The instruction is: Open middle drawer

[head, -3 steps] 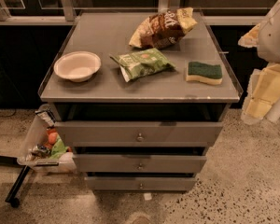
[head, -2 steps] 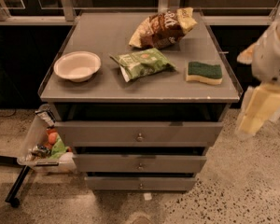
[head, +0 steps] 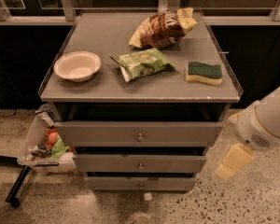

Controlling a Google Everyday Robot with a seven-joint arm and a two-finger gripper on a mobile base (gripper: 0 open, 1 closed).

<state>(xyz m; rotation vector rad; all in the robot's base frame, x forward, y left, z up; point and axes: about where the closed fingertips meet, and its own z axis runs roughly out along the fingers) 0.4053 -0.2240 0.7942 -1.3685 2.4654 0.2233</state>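
The middle drawer (head: pixel 140 164) is the second of three grey fronts under the cabinet top, with a small round knob (head: pixel 140 166) at its centre. A dark gap shows above its front, and none of its inside shows. The taller top drawer (head: pixel 139 133) is above it and the slim bottom drawer (head: pixel 141 183) below it. My gripper (head: pixel 232 163) is a cream-coloured end on the white arm (head: pixel 263 122), at the lower right. It hangs in the air to the right of the cabinet, at about the height of the cabinet top and apart from it.
On the cabinet top (head: pixel 84 90) lie a white bowl (head: pixel 77 66), a green snack bag (head: pixel 142 63), a brown chip bag (head: pixel 163 28) and a green-and-yellow sponge (head: pixel 204 72). A clear bin (head: pixel 44 146) with several items hangs at the cabinet's left side. The floor is speckled.
The arm has swung down and a little left, from higher than the cabinet top to about its level. The drawers and the things on top have not moved.
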